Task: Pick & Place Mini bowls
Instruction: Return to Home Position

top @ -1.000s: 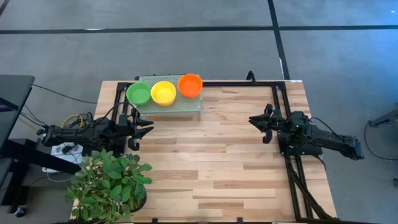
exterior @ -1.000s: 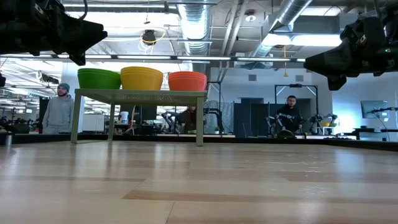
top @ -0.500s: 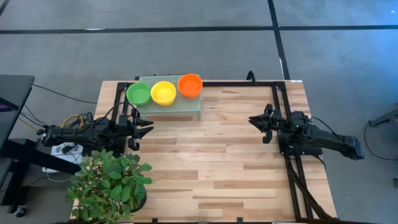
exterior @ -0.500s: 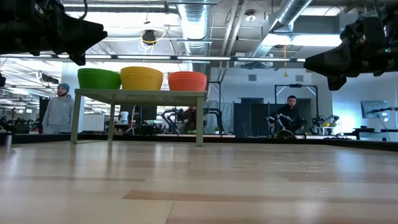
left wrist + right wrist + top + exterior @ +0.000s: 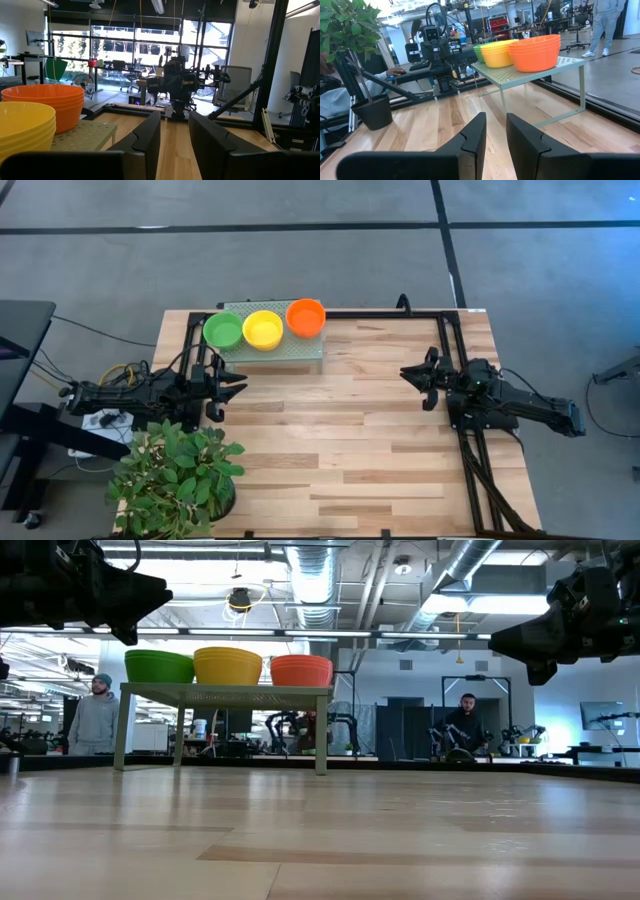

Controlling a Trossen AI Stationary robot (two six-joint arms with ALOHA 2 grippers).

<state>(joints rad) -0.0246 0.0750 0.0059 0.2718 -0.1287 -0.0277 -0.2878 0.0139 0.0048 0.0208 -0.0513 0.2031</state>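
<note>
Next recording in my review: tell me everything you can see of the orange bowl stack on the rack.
The orange bowl stack is several plain, shallow round bowls, plastic-looking, nested upright so that their rims form tight bands; the exact count is unclear. It stands on the perforated top of the pale green mesh rack, at the end nearer the right arm, close beside the yellow stack; whether they touch is unclear. The top bowl looks empty.

Both my arms, left arm [image 5: 130, 393] and right arm [image 5: 525, 408], are black, slim and jointed. Yellow and orange wires [image 5: 122, 372] bunch beside the left one. My left claw [image 5: 174, 120] and right claw [image 5: 495, 122] each carry two matte dark fingers [image 5: 145, 142] — blocky, with stepped inner edges.
</note>
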